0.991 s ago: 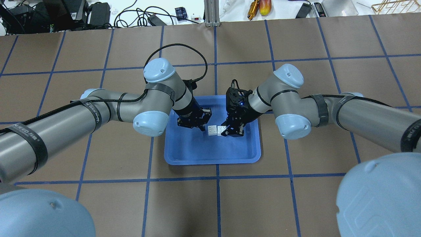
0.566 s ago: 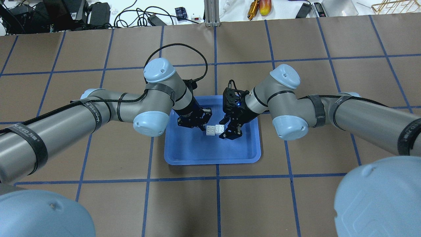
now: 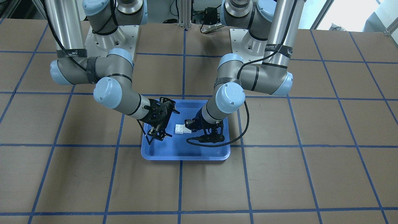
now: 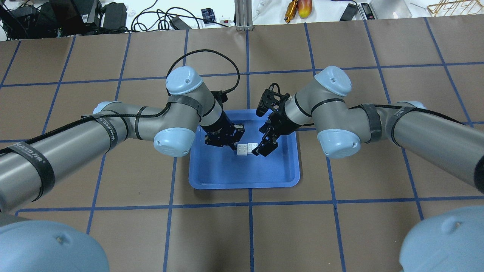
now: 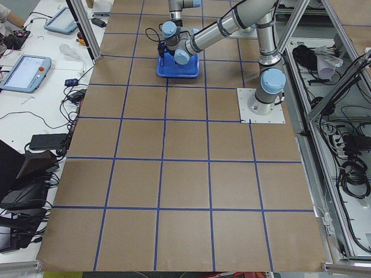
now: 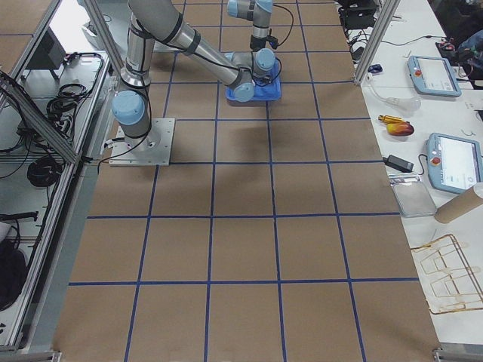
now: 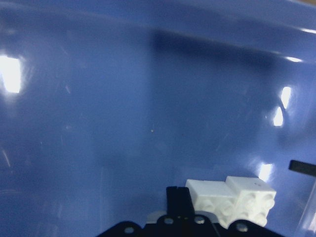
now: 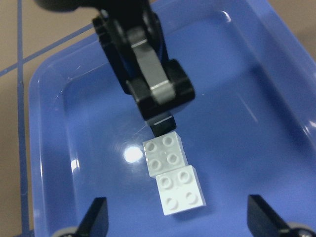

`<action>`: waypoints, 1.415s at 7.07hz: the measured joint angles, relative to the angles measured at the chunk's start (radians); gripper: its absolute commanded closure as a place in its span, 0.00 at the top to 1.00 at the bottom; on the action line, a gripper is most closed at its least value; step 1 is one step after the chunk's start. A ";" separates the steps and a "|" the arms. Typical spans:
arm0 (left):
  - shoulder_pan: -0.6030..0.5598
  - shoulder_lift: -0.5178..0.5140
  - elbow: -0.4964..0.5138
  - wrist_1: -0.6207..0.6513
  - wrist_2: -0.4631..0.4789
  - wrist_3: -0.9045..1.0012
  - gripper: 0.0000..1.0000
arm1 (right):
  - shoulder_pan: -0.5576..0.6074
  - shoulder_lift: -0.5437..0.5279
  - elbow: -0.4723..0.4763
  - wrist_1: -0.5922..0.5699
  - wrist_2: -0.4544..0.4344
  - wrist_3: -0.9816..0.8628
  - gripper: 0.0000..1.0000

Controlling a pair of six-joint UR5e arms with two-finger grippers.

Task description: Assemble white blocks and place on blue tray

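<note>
On blue tray (image 4: 242, 173), white blocks (image 4: 245, 148) touching; right gripper (image 4: 264, 147) spread, left gripper (image 4: 231, 145) unclear.

Fingers spread wide, my right pincer (image 4: 264, 145) has free room over the white blocks (image 8: 174, 174), hemmed only by my left pincer (image 8: 162, 123) at their far edge and the rim of the blue tray (image 4: 245, 186).

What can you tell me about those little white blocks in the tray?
Two white blocks, small square plastic bricks, each with four round studs up. They lie flat on the blue tray, touching side by side, slightly offset, not stacked. The left gripper touches one block's edge with its tip; the open right gripper is clear of them.
</note>
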 measured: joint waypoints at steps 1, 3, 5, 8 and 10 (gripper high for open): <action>-0.003 0.001 0.000 0.000 0.000 -0.005 0.00 | -0.007 -0.052 -0.010 0.042 -0.060 0.122 1.00; -0.013 0.000 0.000 0.002 0.001 -0.016 0.00 | -0.045 -0.129 -0.093 0.203 -0.183 0.373 1.00; -0.016 -0.001 0.002 0.003 -0.001 -0.035 0.00 | -0.117 -0.159 -0.269 0.477 -0.281 0.563 1.00; -0.017 -0.002 0.004 0.004 -0.002 -0.085 0.00 | -0.156 -0.193 -0.514 0.849 -0.406 0.875 1.00; -0.013 0.014 0.027 0.007 0.002 -0.097 0.00 | -0.157 -0.254 -0.540 0.942 -0.426 1.045 1.00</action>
